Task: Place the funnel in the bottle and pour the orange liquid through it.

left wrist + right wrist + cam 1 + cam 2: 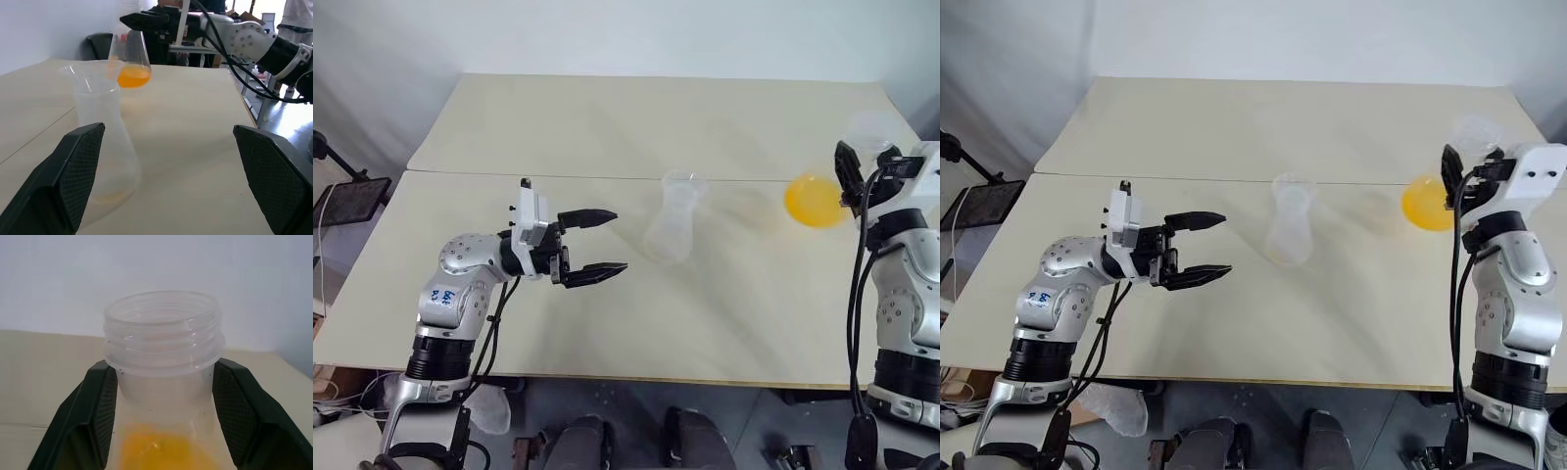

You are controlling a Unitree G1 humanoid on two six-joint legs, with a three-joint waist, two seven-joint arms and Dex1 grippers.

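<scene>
My left gripper point(605, 255) hangs open, the bottle point(674, 223) just beyond its fingertips. My right gripper point(847, 176) clasps the flask point(815, 199) of orange liquid point(813, 203).

Clear bottle point(672, 227) stands upright mid-counter with clear funnel point(682, 182) seated in its neck; orange liquid point(814, 200) sits in a threaded-neck clear flask point(164, 382), lifted at the right.

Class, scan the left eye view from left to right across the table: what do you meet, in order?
left gripper → bottle with the funnel in its neck → orange liquid in the flask → right gripper.
</scene>
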